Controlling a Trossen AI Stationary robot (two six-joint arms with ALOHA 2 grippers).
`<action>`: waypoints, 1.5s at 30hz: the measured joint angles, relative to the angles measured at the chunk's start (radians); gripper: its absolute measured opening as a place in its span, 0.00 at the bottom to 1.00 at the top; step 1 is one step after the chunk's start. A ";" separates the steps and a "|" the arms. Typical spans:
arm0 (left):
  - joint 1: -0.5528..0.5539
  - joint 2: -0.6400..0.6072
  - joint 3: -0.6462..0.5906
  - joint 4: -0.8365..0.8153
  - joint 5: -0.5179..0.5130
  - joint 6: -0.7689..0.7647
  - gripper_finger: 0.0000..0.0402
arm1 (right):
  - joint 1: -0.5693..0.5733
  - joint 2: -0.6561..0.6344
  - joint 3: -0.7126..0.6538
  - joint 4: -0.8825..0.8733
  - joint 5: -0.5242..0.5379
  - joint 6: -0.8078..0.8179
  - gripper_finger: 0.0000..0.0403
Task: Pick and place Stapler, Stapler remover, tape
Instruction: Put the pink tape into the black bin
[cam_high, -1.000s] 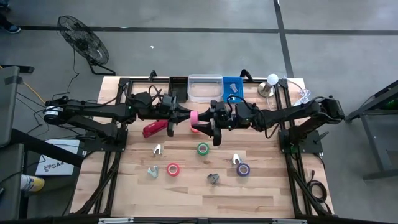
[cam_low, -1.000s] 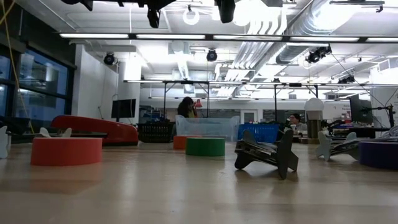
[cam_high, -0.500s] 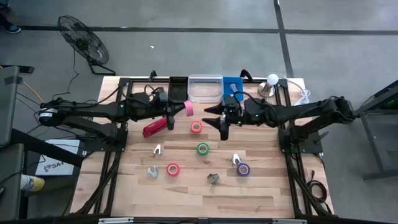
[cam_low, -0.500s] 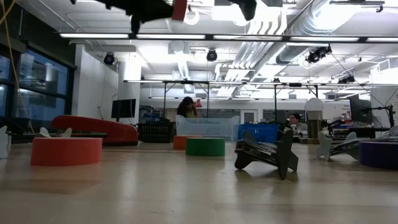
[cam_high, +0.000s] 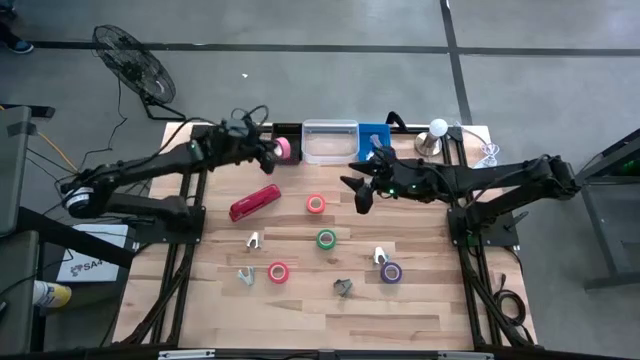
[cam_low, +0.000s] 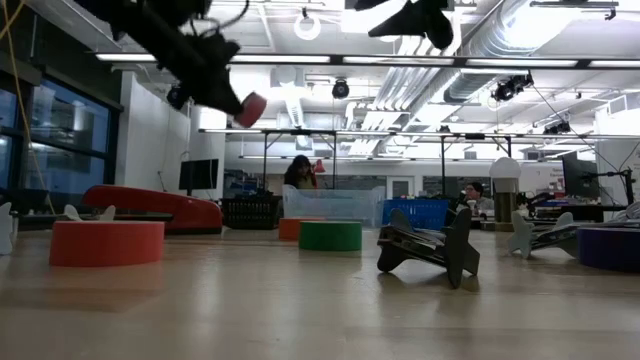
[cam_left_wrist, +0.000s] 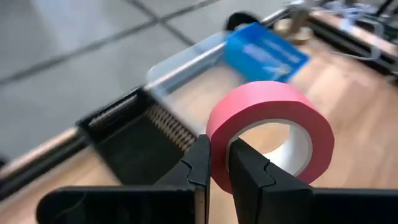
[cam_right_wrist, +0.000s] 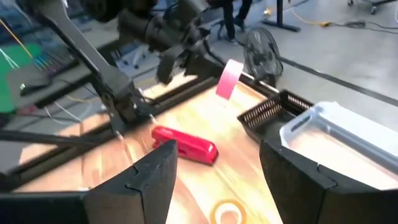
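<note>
Pink tape roll sits pinched by its wall alone between the clenched fingers of the left gripper, raised off the table near the black mesh basket at the far edge; so thin a hold could let the roll twist or drop short of a bin; the right gripper hangs released and empty over the middle; the red stapler lies on the wood below, untouched.

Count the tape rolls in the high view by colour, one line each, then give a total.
Pink: 1, in the left end effector — pink roll
Salmon: 1
Green: 1
Red: 1
Purple: 1
Total: 5
</note>
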 joint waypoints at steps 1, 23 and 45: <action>0.033 0.015 0.000 -0.004 0.022 -0.010 0.07 | -0.001 0.000 0.000 -0.014 0.001 0.000 0.55; 0.272 0.436 0.113 0.040 0.202 -0.232 0.07 | -0.220 0.000 0.000 -0.119 -0.071 -0.115 0.55; 0.272 0.657 0.405 -0.346 0.167 -0.252 0.07 | -0.382 0.000 0.000 -0.177 -0.197 -0.178 0.55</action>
